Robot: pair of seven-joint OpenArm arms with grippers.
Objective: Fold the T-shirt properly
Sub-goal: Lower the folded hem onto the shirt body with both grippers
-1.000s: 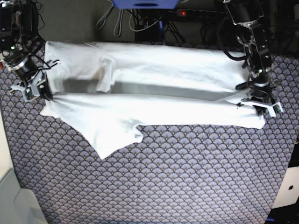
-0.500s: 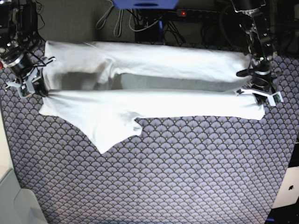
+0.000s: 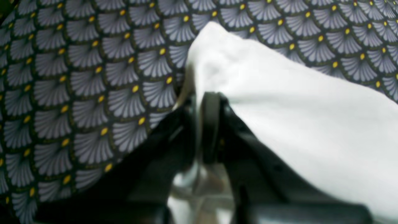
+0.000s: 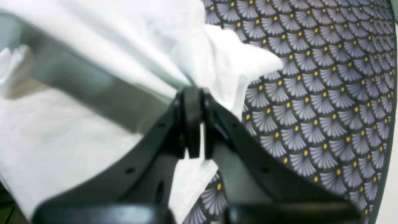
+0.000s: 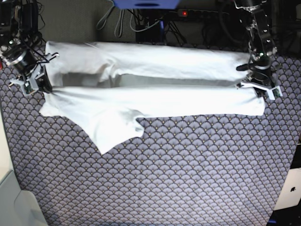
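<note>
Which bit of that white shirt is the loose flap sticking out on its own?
Start from the patterned tablecloth, where the T-shirt lies as a long band between the two grippers. The sleeve hangs from its near edge, the only pointed flap.

A table cover [image 5: 188, 169] with a grey fan pattern and small yellow dots carries everything. The white T-shirt [image 5: 155, 101] lies on it, spread wide near the far edge, one sleeve pointing toward the near side.

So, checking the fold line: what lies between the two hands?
In the base view, only the T-shirt spans from right hand to left hand.
</note>
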